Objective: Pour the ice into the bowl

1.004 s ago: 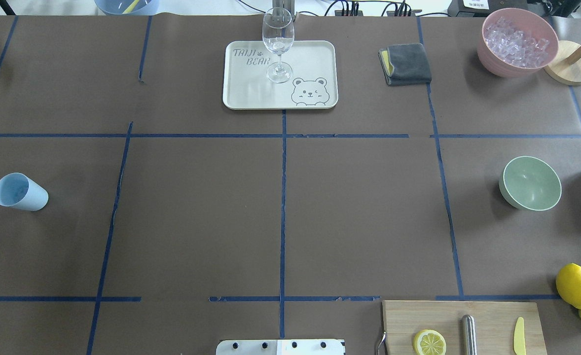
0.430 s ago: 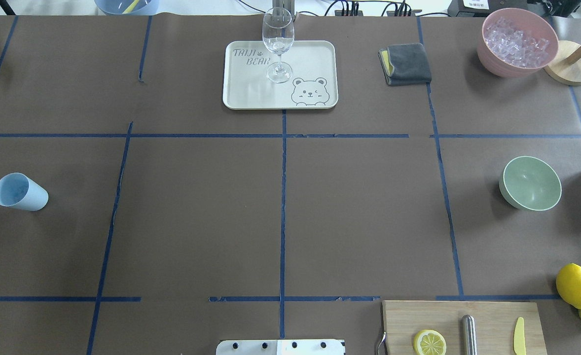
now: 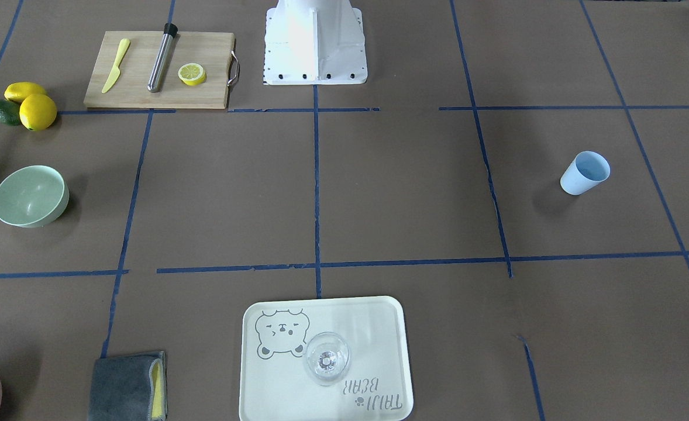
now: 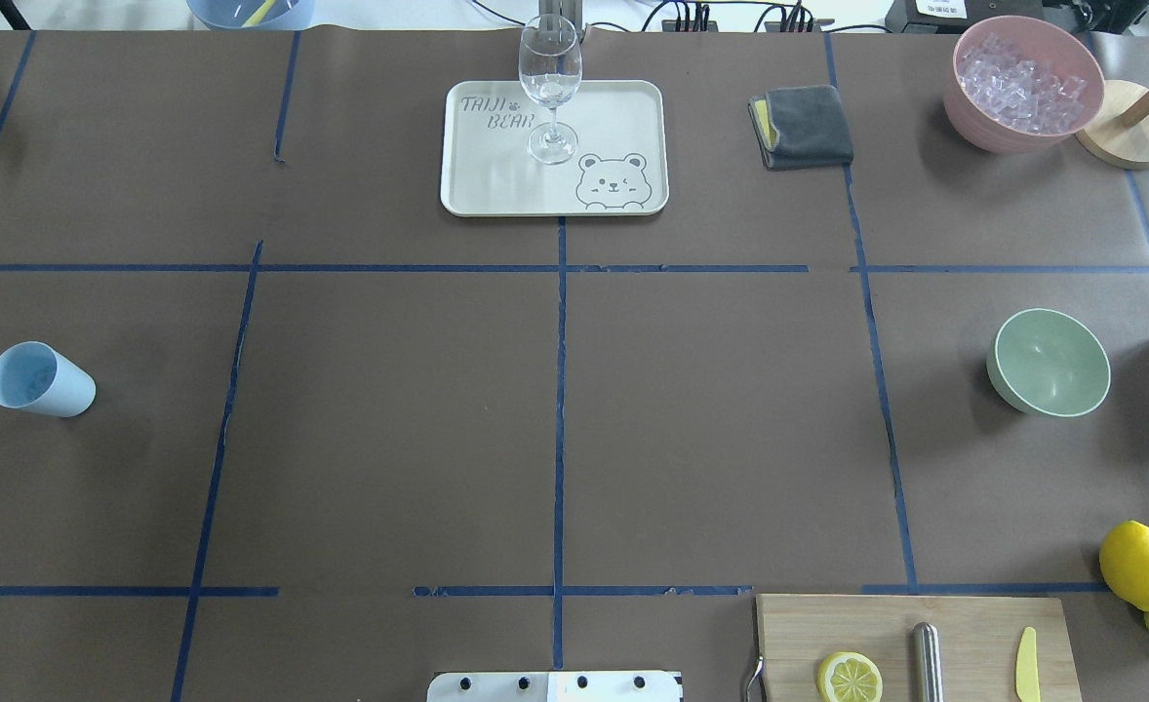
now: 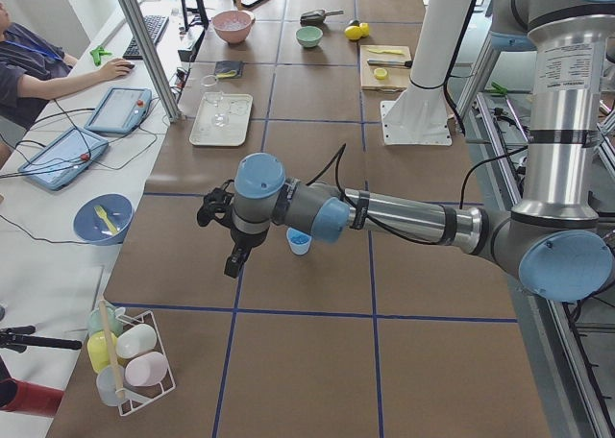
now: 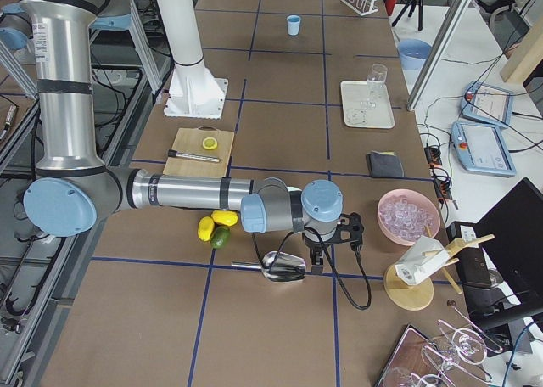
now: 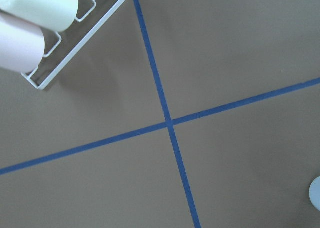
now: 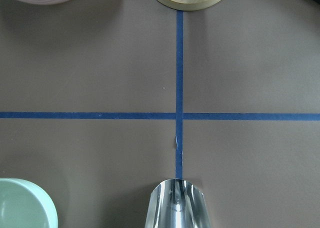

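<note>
Right jaws: they hang low over the right end of the table (image 4: 389, 409) and are seen only from the side, so it cannot be told whether they are released or clenched.
Scoop: a shiny metal scoop (image 6: 284, 268) shows just below them, its mouth at the bottom edge of the right wrist view; it is not held.
Left jaws: they point down near the blue cup (image 5: 299, 241), and their grip likewise cannot be told.
Arms: the right arm (image 6: 187, 192) and left arm (image 5: 404, 217) stretch out level above the table.
Bowl: the mint-green bowl (image 4: 1050, 363) stands upright on the table's right side, between the pink bowl (image 4: 970, 122) and the lemons (image 4: 1137, 564).
Ice: the ice (image 4: 1021, 76) is heaped in the pink bowl at the far right corner, well apart from the green bowl.
Elsewhere: a wine glass (image 4: 549, 73) stands on a bear-printed tray (image 4: 496, 175), with a folded grey cloth (image 4: 804, 127) to its right.
</note>
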You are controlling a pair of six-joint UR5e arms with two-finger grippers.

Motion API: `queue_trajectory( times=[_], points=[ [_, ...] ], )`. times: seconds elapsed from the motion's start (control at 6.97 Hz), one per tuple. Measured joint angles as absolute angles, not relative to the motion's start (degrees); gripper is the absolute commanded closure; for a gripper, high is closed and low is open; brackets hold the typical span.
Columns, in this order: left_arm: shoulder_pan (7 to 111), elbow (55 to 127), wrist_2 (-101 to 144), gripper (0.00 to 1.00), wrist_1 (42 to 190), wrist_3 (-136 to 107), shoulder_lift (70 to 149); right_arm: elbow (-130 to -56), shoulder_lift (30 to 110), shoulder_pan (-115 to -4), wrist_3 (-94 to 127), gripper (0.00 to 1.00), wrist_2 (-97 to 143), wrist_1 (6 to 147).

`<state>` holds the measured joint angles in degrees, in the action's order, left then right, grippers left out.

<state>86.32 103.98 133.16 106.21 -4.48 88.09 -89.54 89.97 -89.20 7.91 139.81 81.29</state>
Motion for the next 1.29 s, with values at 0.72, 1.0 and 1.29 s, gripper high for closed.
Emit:
queue_trajectory(
  times=[0.72,1.0,1.29],
  points=[
    [73.61,110.53,122.38,0.00,138.91,-32.49,74.49,-96.88,99.57,-71.53,39.36,0.00,136.09,55.24],
    [71.73,112.11,116.77,0.00,142.84,-36.93,71.91,-95.53,101.77,-65.24,44.81,0.00,132.78,48.13],
    [70.82,113.76,114.78,0.00,143.48,-38.80,70.35,-93.39,101.68,-60.80,48.54,0.16,129.09,43.92]
  ],
)
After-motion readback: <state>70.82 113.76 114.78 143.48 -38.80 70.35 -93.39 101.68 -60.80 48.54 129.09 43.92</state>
